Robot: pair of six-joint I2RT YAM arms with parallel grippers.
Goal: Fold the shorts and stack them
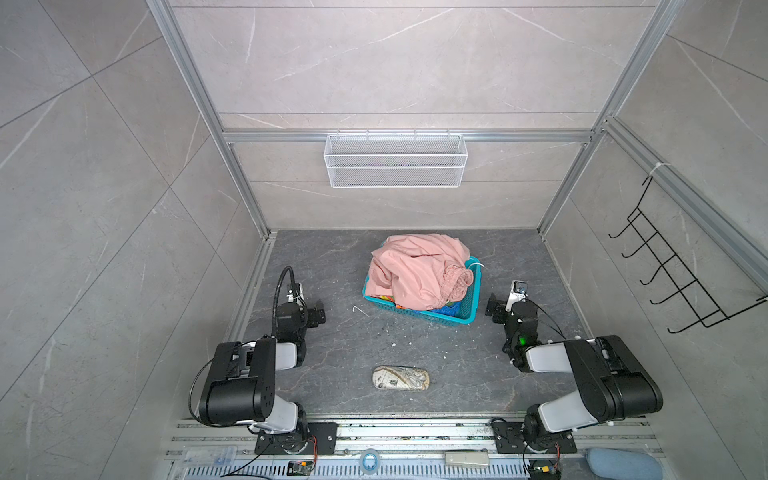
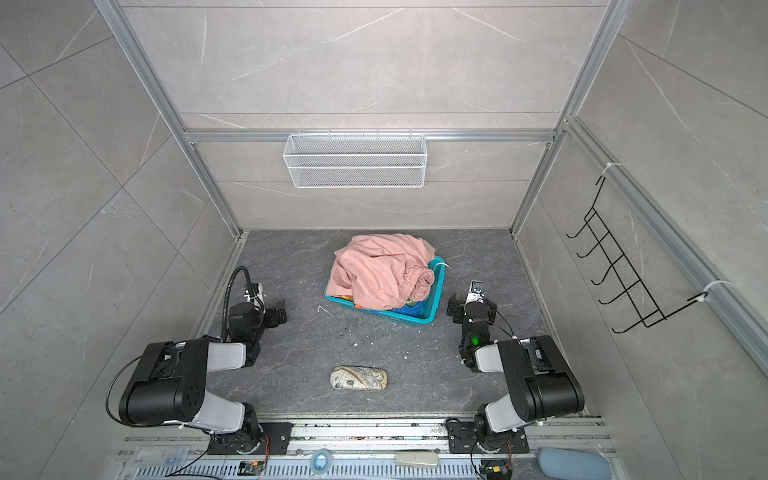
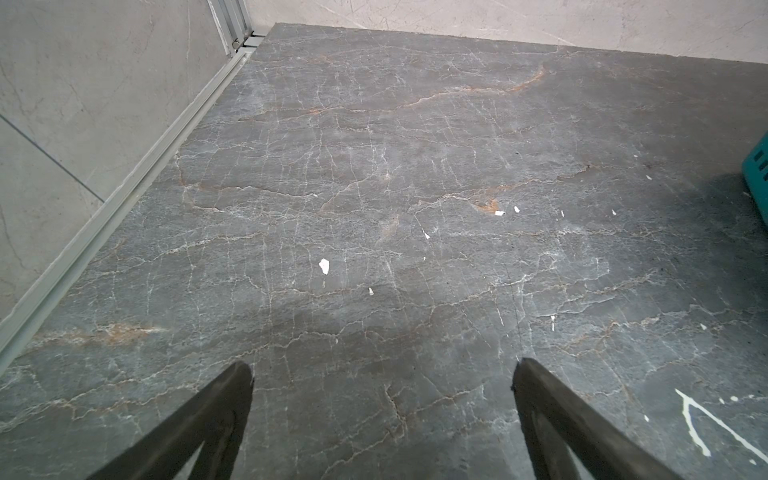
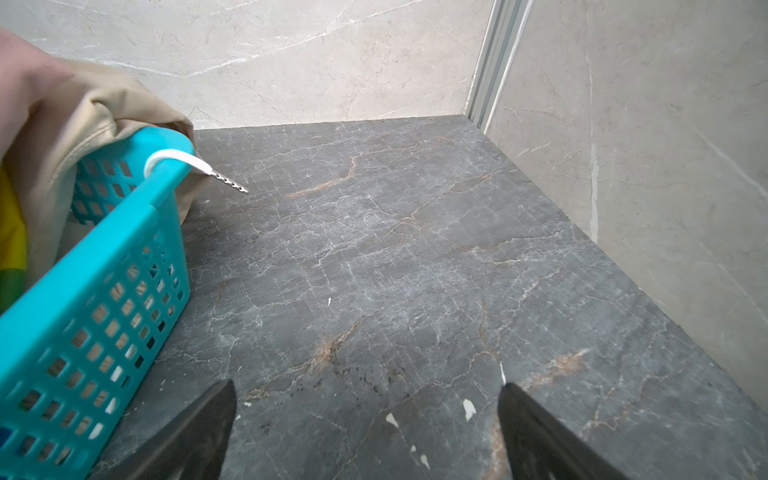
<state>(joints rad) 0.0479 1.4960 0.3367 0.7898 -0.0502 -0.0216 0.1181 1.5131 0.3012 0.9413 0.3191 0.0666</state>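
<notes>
The shorts are heaped in the teal basket (image 1: 470,306), which sits toward the back edge of the worktop (image 1: 332,353), a little right of its middle. The pink shorts (image 1: 415,266) lie crumpled on top and spill over the back rim. The rainbow-striped shorts (image 1: 384,297) show only as a strip of colour beneath them. In the right wrist view the pink shorts (image 4: 83,120) bulge over a basket corner, and their white drawstring (image 4: 178,160) hangs over the rim. My left gripper (image 3: 382,368) hovers over bare worktop, well apart from the basket. My right gripper (image 4: 368,388) sits just beside the basket's right wall. Both have their fingers spread wide, with nothing between them. I judge the task is at its very start: nothing pulled out, nothing folded, no stack. The next move looks like taking the pink shorts, since they are on top. That means pinching near the gathered waistband, lifting clear of the rim without dragging the basket, and spreading them on the open worktop in front, short of the patterned pouch (image 1: 401,378) near the front edge.
</notes>
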